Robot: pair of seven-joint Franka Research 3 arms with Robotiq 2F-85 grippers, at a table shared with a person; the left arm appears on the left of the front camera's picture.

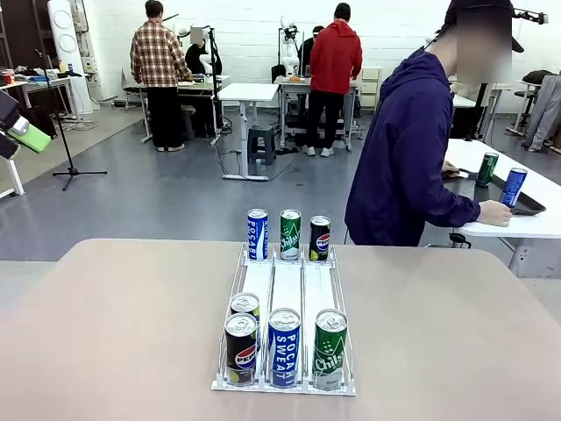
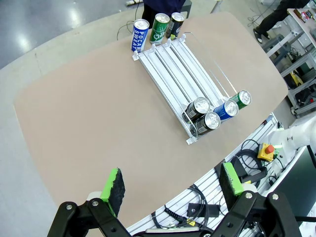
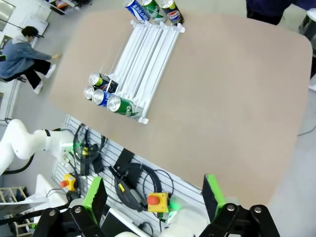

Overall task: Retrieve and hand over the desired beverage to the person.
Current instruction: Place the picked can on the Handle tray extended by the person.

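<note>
Hovering high above the desk (image 2: 89, 113), the left gripper (image 2: 172, 187) and right gripper (image 3: 154, 193) both stand spread and empty. Four cans sit in the white rack (image 1: 285, 285), three more just behind it; the person (image 1: 412, 149) stands beyond the desk's far edge, turned away.

The table (image 1: 105, 333) is seen low from the robot's side in the front view. From high up, both wrist views look down, with the can rack (image 2: 177, 74) far beyond the jaws.
</note>
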